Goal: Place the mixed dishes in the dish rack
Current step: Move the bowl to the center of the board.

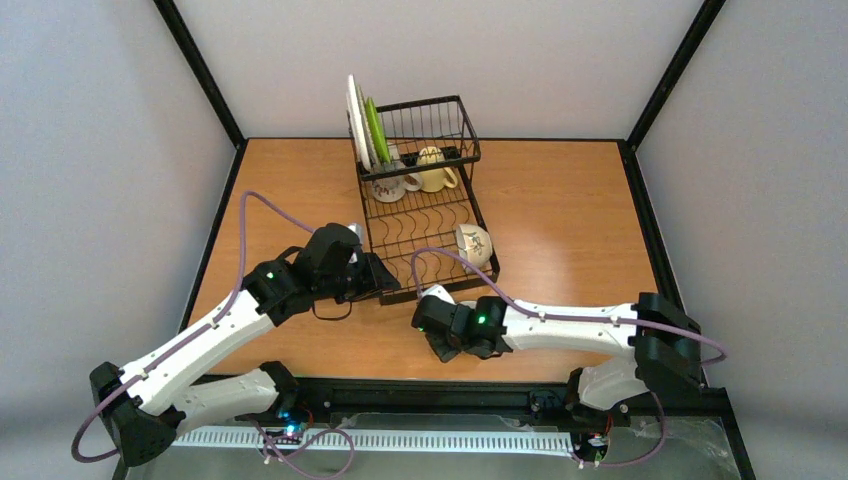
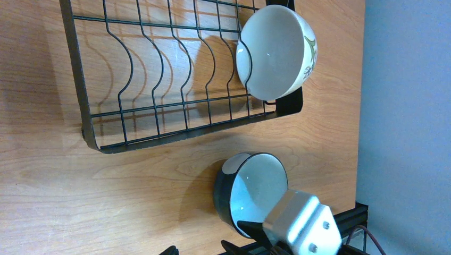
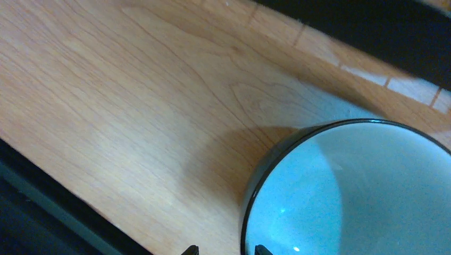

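black bowl on the desk, right claw spread over its rim

the right claw is released: its two dark tips stand apart at the bottom of the right wrist view, one outside the rim of the black bowl and one over its pale blue inside, and neither presses on the rim. the bowl sits upright on the wooden desk, just in front of the near edge of the dish rack and outside it.

the left claw is also released and holds nothing. it hangs at the near left corner of the rack's flat tray, with its camera turned across the tray toward the black bowl.

on the tray's near right corner a white bowl with a leafy print lies tipped on its side against the wires. on the tray under the front edge of the raised basket at the far end two pale mugs stand side by side. at the basket's left end a pale plate and a lime-green plate stand on edge, close together.
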{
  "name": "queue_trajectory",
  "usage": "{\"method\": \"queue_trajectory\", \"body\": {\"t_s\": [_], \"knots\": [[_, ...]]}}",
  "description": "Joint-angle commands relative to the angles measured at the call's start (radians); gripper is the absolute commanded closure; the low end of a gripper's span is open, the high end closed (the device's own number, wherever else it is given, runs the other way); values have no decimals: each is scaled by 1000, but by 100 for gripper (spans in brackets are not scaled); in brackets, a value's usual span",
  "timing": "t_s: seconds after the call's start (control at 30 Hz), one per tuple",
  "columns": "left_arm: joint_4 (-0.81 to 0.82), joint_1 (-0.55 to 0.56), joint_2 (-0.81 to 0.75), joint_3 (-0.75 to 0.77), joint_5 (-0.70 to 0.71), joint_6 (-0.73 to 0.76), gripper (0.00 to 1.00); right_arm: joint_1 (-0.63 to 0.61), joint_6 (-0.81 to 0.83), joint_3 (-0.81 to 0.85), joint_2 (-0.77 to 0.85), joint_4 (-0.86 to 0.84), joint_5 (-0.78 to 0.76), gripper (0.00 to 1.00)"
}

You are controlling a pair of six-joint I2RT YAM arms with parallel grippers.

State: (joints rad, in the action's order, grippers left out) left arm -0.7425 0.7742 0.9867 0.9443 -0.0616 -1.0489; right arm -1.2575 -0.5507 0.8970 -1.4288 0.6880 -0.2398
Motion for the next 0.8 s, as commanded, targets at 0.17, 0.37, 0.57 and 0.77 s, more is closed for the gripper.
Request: {"method": "queue_trajectory", "body": {"t_s": [0.17,0.37,0.57,0.77], "knots": [[-64,-13,-8,21,-6,40,3,-35,-42,126,88,77,-29,33],[-95,-13,-21,14,-15,75,3,-41,-57,236,108,131,-135,29],[-85,-12,-12,-5,-77,99,3,-23,-57,325,96,155,-371,20],[-33,-12,-3,-14,-145,135,4,126,93,281,133,-74,-471,16]]}}
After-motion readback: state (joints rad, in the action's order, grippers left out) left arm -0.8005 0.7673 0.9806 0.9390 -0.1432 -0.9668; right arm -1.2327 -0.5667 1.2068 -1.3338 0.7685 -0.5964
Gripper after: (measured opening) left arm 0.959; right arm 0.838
